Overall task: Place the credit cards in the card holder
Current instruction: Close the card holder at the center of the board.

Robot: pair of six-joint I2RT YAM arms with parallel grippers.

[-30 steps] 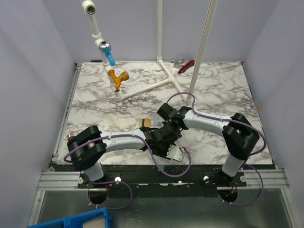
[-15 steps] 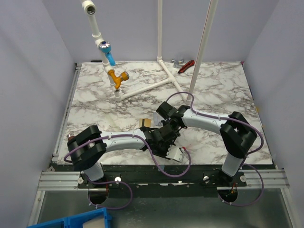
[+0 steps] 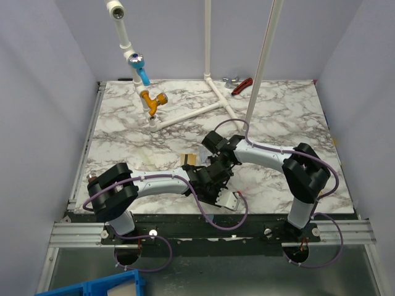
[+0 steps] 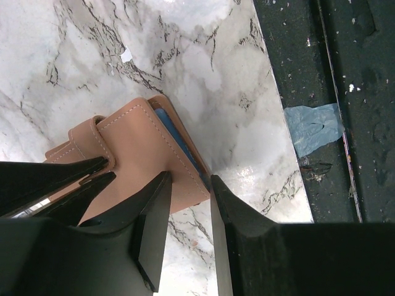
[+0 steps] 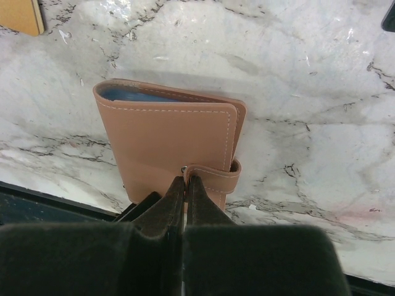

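Peeking from card holder [image 5: 168,145]: blue card [image 5: 133,95]

A white pipe frame [image 3: 185,111] is standing at the marble table's [image 3: 123,142] twelve o'clock side, carrying a blue fitting [image 3: 141,71] and an orange valve [image 3: 153,98]. Red-handled pliers [image 3: 242,85] are lying toward one o'clock. A blue bin [image 3: 92,287] is sitting off the table at seven o'clock.

No legible text or label anywhere — none at all

Matt stitched leather card holder [image 5: 168,148]
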